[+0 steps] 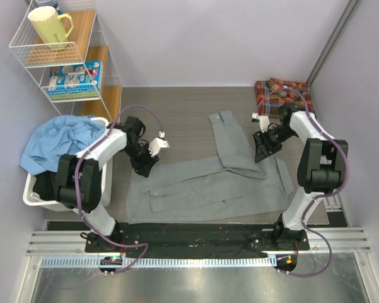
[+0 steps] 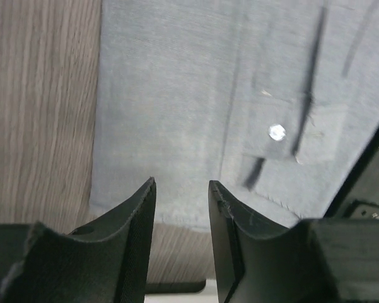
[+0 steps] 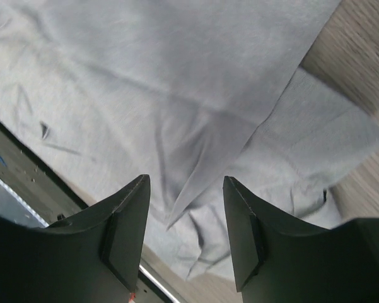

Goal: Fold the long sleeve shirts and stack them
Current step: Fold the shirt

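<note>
Your grey shirt (image 1: 208, 186) lay flat on the bench (image 1: 176, 107), close to the near edge. Its long way ran from the left side to the right side. One sleeve (image 1: 230, 139) stuck out from it toward the far edge, starting nearer the right end of the shirt. The plaid shirt (image 1: 282, 91) sat folded in the far right corner, well apart from the grey one.

Your left gripper (image 1: 145, 167) hung over the left end of the grey shirt. Its two fingers stood apart and nothing was between them. In the left wrist view the shirt's edge lay just under it, with a small pale button (image 2: 277, 132) a bit further in. Your right gripper (image 1: 260, 151) hung over the right end, near where the sleeve starts. Its fingers stood apart too, with only cloth below and nothing pinched. The wrist views were a bit blurry, but the fingertips did not touch the cloth.

I think the sleeve was the next thing to fold in. It lay on the far side of your right gripper, so the right arm was the nearer one. You would need to bring it back toward the near edge, across the shirt's long way.
</note>
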Tool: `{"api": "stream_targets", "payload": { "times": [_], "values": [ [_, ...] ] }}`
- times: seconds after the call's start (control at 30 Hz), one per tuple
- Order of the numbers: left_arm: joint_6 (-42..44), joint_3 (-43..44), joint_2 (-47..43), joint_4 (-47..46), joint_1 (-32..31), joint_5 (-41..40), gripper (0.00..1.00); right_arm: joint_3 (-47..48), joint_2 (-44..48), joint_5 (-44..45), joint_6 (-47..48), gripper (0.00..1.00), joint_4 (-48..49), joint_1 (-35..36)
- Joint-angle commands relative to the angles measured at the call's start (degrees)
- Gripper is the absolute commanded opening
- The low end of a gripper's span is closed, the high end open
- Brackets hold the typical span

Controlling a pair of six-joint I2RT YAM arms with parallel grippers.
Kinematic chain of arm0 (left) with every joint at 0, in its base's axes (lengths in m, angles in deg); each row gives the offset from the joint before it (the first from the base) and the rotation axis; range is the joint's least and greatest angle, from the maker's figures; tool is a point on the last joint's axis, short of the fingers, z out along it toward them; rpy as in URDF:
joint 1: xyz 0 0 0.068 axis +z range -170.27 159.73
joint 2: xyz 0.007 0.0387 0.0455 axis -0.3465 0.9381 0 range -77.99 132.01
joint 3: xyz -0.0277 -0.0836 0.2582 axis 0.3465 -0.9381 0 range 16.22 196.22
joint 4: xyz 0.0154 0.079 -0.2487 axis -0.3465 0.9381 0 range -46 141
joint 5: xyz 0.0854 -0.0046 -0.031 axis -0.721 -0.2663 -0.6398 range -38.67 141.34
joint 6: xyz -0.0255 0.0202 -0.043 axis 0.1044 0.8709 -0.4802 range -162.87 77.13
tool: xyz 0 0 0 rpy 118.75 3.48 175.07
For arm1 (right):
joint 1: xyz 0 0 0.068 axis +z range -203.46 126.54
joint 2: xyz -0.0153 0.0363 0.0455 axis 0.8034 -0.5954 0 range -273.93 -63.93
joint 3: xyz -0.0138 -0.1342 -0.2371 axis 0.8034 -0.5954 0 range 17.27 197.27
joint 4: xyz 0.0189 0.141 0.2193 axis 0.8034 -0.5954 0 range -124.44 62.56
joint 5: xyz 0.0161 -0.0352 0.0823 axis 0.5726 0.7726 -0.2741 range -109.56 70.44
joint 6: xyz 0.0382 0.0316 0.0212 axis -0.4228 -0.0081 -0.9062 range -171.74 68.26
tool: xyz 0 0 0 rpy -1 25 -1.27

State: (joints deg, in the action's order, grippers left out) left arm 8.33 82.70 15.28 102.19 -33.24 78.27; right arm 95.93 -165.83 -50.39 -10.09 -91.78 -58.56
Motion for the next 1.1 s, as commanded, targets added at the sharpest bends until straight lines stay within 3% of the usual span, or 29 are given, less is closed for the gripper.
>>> {"api": "stream_targets", "payload": {
  "times": [0.0,0.3,0.47,0.6,0.73,0.83,0.87,0.93,0.97,1.03,1.07],
  "values": [
    [-10.8,1.5,5.2,-8.4,-3.1,-7.2,0.38,2.0,-5.8,-0.3,-6.8,0.54,4.9,0.3],
    [-16.8,10.8,20.4,-14.3,-4.5,-15.0,0.32,6.5,-15.3,1.6,-8.9,0.52,8.0,0.3],
    [-17.6,20.5,29.1,-9.8,-3.9,-14.6,0.31,18.5,-17.3,-2.1,-7.7,0.59,1.7,0.2],
    [-17.4,24.0,28.6,-7.7,-3.6,-11.6,0.32,33.0,-21.2,-4.1,-12.6,0.72,3.2,0.4],
    [-16.7,24.0,24.4,-6.6,-3.4,-7.9,0.37,44.9,-30.7,-2.1,-17.3,0.79,7.6,2.3],
    [-18.1,24.6,19.4,-7.4,-1.7,0.4,0.47,53.3,-35.4,0.2,-18.1,0.8,9.3,4.7],
    [-19.5,23.9,17.6,-8.4,-1.1,2.7,0.59,54.8,-37.5,0.9,-18.1,0.81,9.8,5.1],
    [-21.6,22.7,12.2,-13.4,0.5,8.9,0.67,57.0,-38.6,2.3,-17.3,0.84,10.9,7.0],
    [-23.6,21.2,10.5,-15.4,0.8,10.6,0.8,56.4,-39.0,3.5,-17.0,0.85,12.6,7.9],
    [-26.8,19.5,5.1,-22.7,1.4,12.1,0.84,55.0,-39.1,5.3,-16.8,0.88,14.8,8.9],
    [-29.3,18.4,3.5,-24.9,1.5,12.4,0.99,54.3,-39.2,6.2,-16.7,0.89,17.1,9.3]
  ]
}}
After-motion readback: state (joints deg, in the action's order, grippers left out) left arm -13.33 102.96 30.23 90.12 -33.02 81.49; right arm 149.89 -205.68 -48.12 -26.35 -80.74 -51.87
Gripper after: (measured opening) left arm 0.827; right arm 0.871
